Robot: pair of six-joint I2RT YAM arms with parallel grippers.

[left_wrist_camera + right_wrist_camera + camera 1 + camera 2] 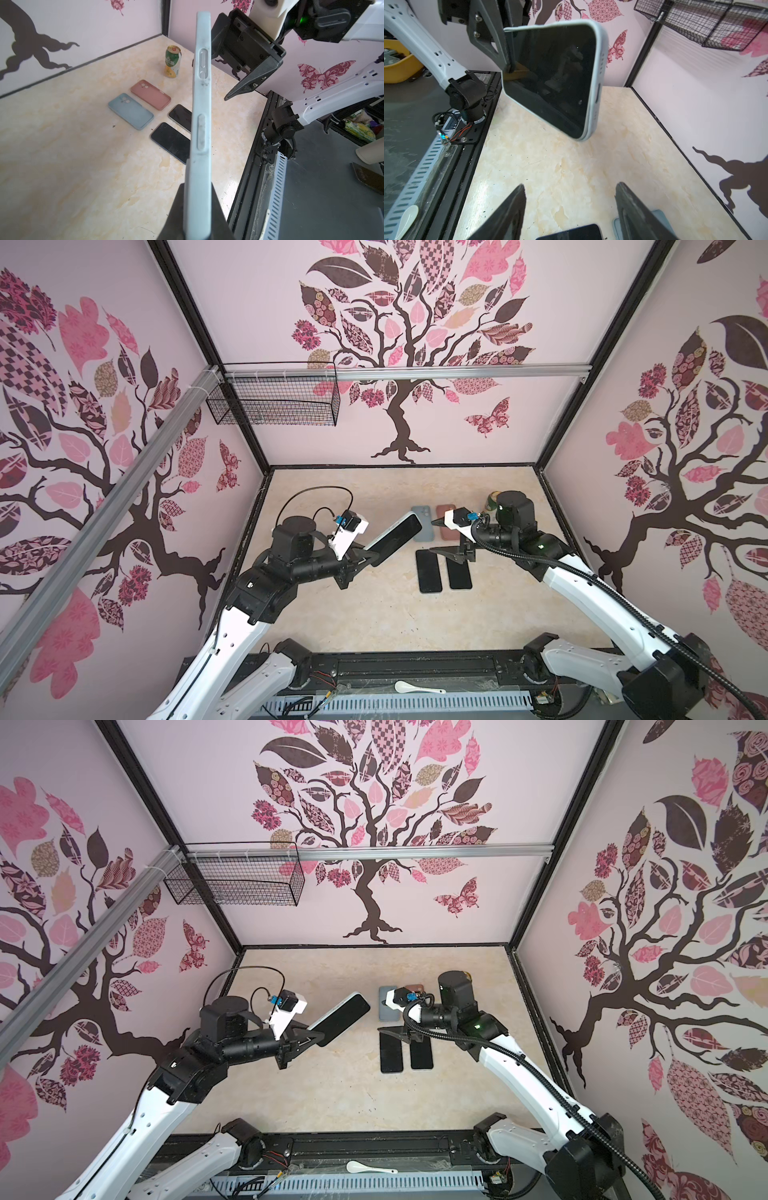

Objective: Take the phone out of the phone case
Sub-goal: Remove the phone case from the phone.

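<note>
While aloft, phone [397, 537] in left gripper [372, 555]

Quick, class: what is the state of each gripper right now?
Left gripper: shut on the cased phone.
Right gripper: open, holding nothing.

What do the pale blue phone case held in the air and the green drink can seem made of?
The pale blue phone case: probably silicone or rubbery plastic; matte, scuffed, moulded button bumps. The green and yellow drink can: likely aluminium; glossy printed wall, metallic top.
</note>
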